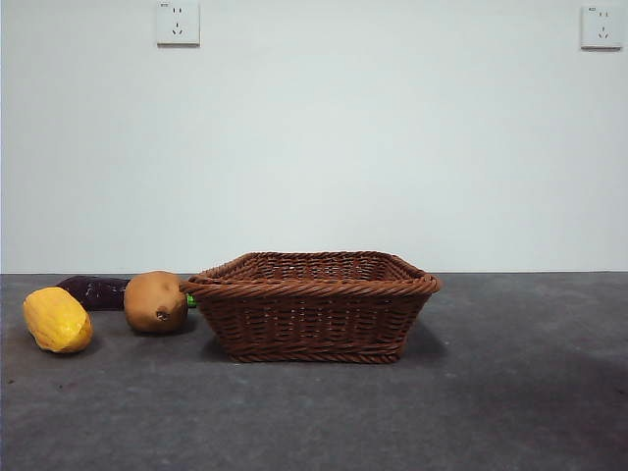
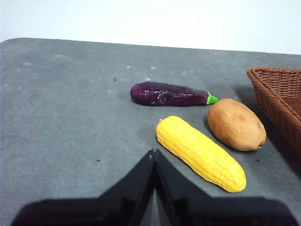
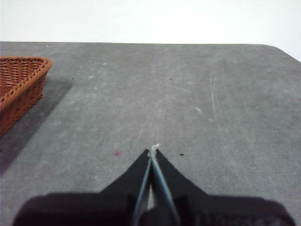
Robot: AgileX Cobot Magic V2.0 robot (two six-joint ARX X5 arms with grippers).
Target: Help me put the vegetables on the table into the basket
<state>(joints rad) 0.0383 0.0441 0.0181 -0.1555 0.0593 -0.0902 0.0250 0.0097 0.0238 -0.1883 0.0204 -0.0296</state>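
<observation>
The reddish-brown wicker basket (image 1: 314, 304) stands mid-table and looks empty. Left of it lie three vegetables: the yellow bumpy corn-like one (image 1: 57, 319), the tan potato (image 1: 155, 301) beside the basket, and the dark-purple eggplant (image 1: 95, 291) behind them. In the left wrist view the yellow one (image 2: 200, 152), potato (image 2: 236, 124) and eggplant (image 2: 169, 93) lie just ahead of my left gripper (image 2: 153, 153), which is shut and empty. My right gripper (image 3: 153, 150) is shut and empty over bare table, with the basket's corner (image 3: 21, 77) off to its side. Neither arm shows in the front view.
The dark grey table (image 1: 510, 392) stretches right of the basket and in front of it. A white wall with two sockets (image 1: 178, 23) stands behind. The table's far edge (image 2: 141, 44) shows in the wrist views.
</observation>
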